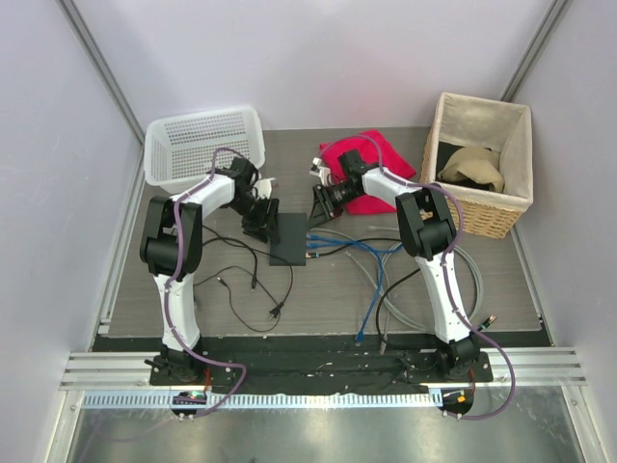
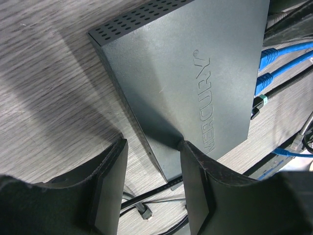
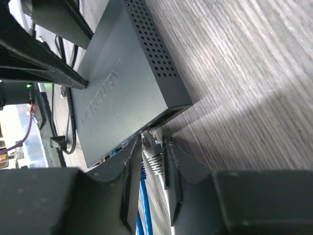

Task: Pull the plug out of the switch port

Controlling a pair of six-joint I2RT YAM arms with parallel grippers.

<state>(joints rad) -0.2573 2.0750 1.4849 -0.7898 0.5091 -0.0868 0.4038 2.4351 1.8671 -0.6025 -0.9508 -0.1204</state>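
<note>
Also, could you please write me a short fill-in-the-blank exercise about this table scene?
1. The lettering on the black switch reads ____.
2. The pale plug sits between the fingers of the ____ gripper.
3. Two other cables plugged into the switch are ____.
4. The cloth beyond the switch is ____.
Missing words: MERCURY; right; blue; red.
</note>
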